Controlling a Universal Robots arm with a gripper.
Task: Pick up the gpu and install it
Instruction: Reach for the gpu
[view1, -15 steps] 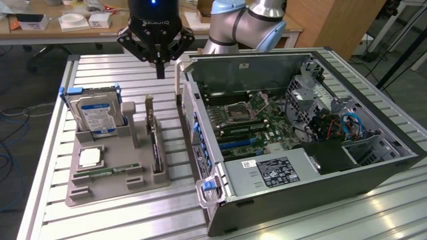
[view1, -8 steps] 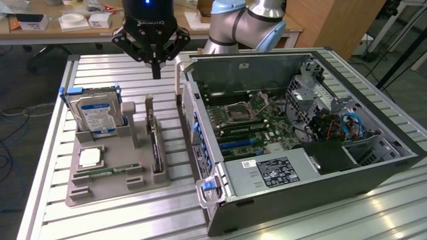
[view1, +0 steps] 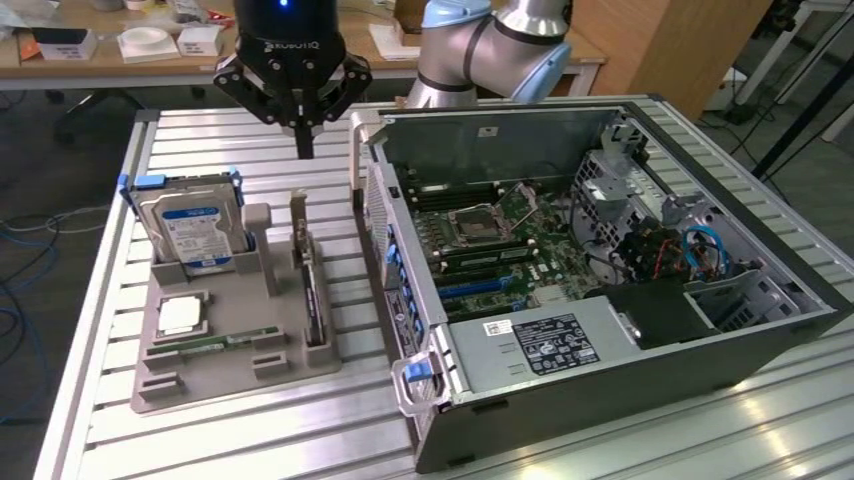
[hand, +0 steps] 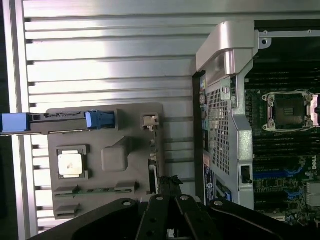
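Open-sided PC case lies nearest, motherboard exposed for installation. Just beside it, on the exterior view's left, gpu stands on edge in grey holder, top edge free for grasping. Over its far end hovers the gripper, jaws together, empty.
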